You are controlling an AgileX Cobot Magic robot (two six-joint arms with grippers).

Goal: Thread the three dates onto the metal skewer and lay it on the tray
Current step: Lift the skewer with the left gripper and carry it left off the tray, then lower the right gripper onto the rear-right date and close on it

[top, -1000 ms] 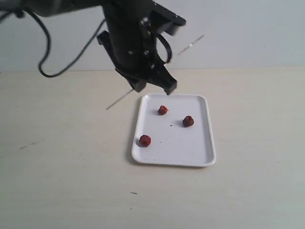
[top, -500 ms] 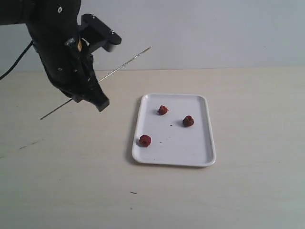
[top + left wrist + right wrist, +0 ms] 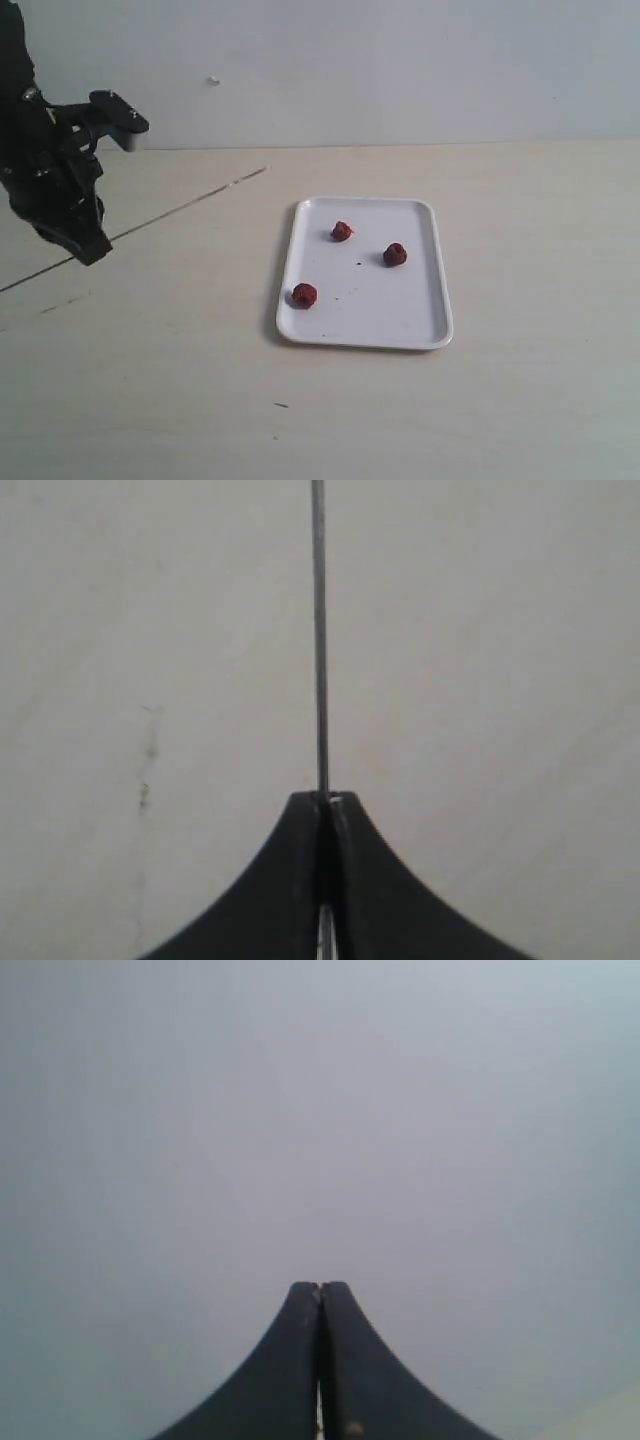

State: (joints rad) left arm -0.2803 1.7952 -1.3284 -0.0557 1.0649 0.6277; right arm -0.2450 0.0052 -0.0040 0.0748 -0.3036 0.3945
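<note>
- Pale wooden table (image 3: 500, 400) runs back to a plain grey wall (image 3: 400, 70).
- Skewer (image 3: 180, 208) slants across the left part of the table. It is clamped in the left claw (image 3: 93, 250), whose jaws are pressed tight on the rod.
- From the claw, the longer stretch runs back and right towards the tray's far left corner, and its tip stops short of the rim. The shorter stretch runs forward and leaves the exterior view at its left edge.
- In the left wrist view the skewer (image 3: 319, 630) comes straight out from between the claw (image 3: 322, 802) tips.
- I cannot tell whether the rod touches the table.
- Three dates lie loose on the tray (image 3: 380, 320), well apart from the skewer and claw. One (image 3: 342, 231) is near the far left, a darker one (image 3: 395, 254) is to its right, and one (image 3: 304, 295) is by the left rim, nearer the camera.
- Right claw (image 3: 320, 1286) shows only in its wrist view, jaws together with nothing between them, against blank grey.
</note>
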